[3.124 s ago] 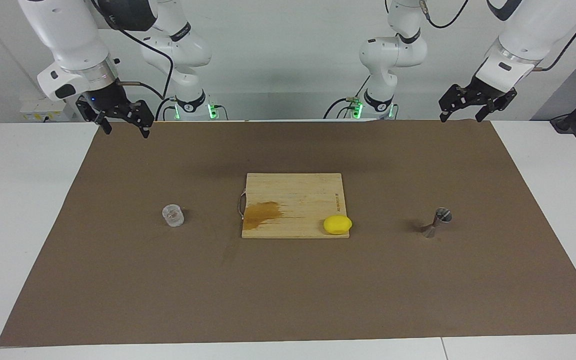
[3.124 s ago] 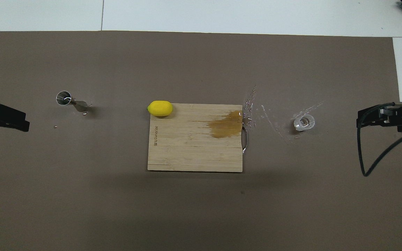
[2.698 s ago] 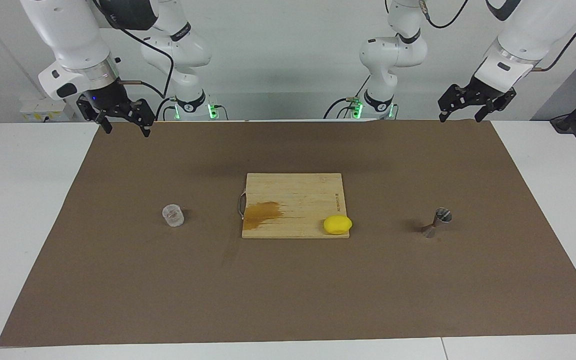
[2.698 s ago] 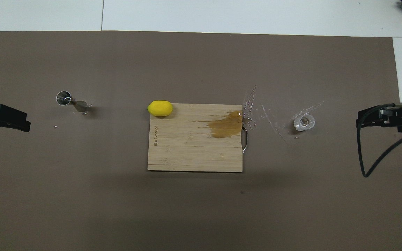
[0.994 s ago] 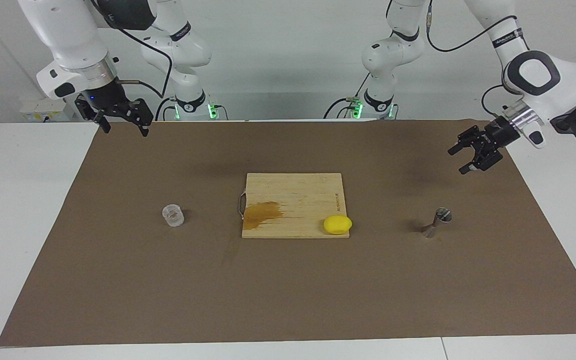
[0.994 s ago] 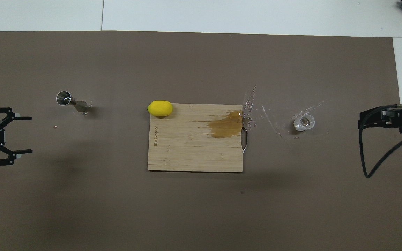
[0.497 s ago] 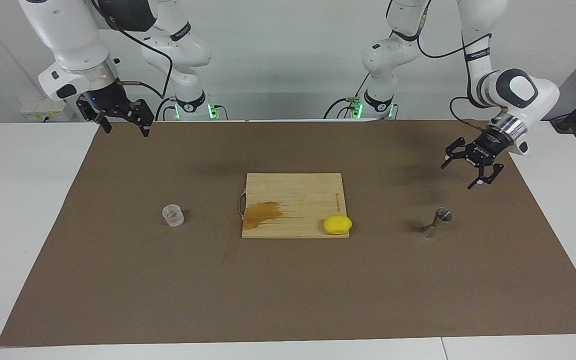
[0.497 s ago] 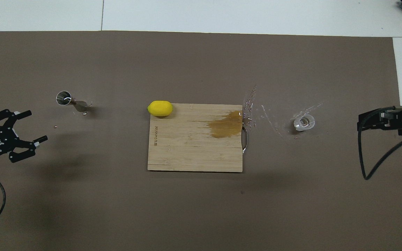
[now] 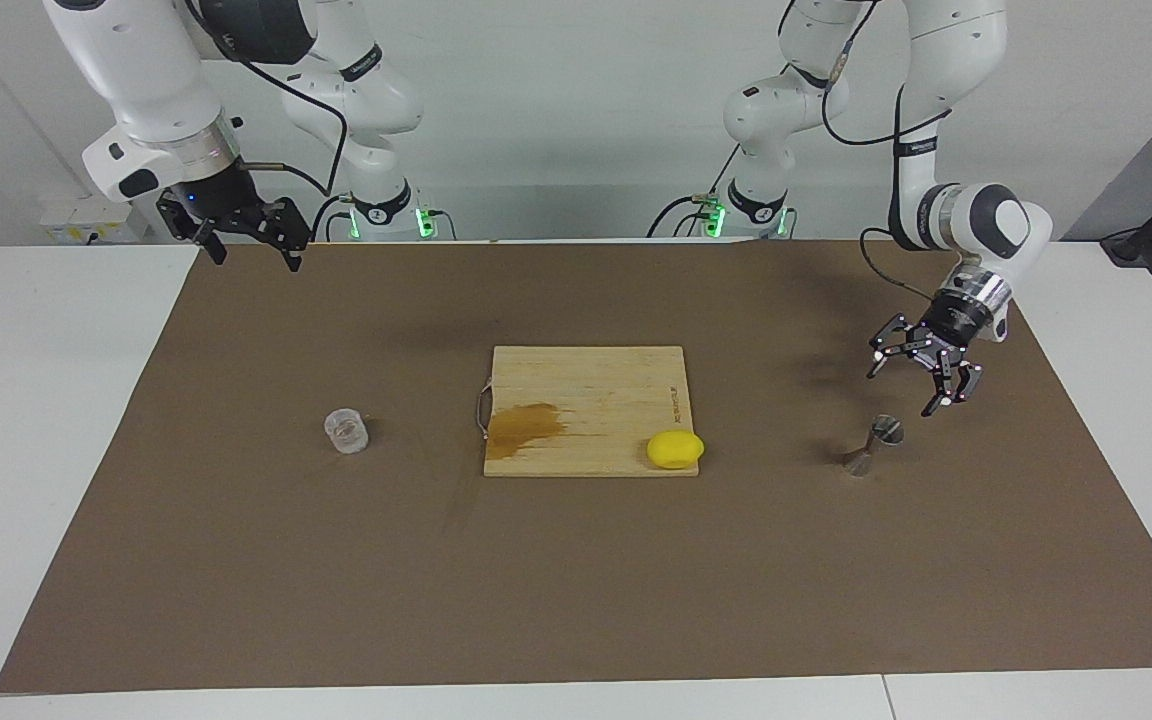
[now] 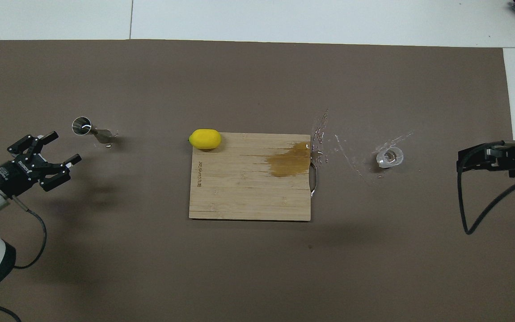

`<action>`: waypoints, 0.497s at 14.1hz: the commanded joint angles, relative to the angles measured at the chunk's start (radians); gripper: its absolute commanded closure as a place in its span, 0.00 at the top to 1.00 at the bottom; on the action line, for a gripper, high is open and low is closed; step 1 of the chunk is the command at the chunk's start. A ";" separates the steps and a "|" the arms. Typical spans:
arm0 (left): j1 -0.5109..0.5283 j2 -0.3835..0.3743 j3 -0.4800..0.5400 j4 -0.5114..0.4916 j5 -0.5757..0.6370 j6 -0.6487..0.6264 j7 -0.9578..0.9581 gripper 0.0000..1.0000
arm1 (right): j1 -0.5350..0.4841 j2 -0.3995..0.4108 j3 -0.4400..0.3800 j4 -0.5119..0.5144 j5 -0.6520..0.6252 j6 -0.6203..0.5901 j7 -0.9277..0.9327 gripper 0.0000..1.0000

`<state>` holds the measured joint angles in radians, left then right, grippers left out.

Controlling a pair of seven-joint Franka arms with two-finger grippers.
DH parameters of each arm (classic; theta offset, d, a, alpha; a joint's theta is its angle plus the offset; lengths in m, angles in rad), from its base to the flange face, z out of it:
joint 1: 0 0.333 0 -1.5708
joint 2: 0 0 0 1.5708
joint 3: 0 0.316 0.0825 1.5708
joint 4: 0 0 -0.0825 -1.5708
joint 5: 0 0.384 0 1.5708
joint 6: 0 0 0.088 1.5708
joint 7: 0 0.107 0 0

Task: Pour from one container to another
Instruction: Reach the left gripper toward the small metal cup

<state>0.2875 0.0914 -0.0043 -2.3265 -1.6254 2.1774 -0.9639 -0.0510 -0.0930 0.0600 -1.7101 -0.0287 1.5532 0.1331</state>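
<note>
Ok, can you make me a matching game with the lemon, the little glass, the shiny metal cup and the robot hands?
Things:
1. lemon
2. glass tumbler
3. steel jigger
4. right gripper

Places:
A. near the left gripper, which hangs open
B. up in the air, waiting at the mat's edge by the robots
C. on the cutting board
D. on the mat among wet splashes

Pairs: 1-C, 2-D, 3-A, 4-B
</note>
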 commanded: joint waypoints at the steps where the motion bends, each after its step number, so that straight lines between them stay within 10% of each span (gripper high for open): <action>1: -0.022 0.027 0.003 0.025 -0.065 0.044 0.004 1.00 | -0.009 -0.031 0.008 -0.040 -0.005 0.024 -0.013 1.00; 7: -0.057 0.050 0.003 0.048 -0.103 0.061 0.112 1.00 | -0.010 -0.037 0.008 -0.051 -0.005 0.024 -0.013 1.00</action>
<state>0.2565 0.1217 -0.0076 -2.2963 -1.6974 2.2121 -0.9076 -0.0505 -0.0967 0.0605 -1.7177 -0.0287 1.5532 0.1331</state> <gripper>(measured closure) 0.000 0.000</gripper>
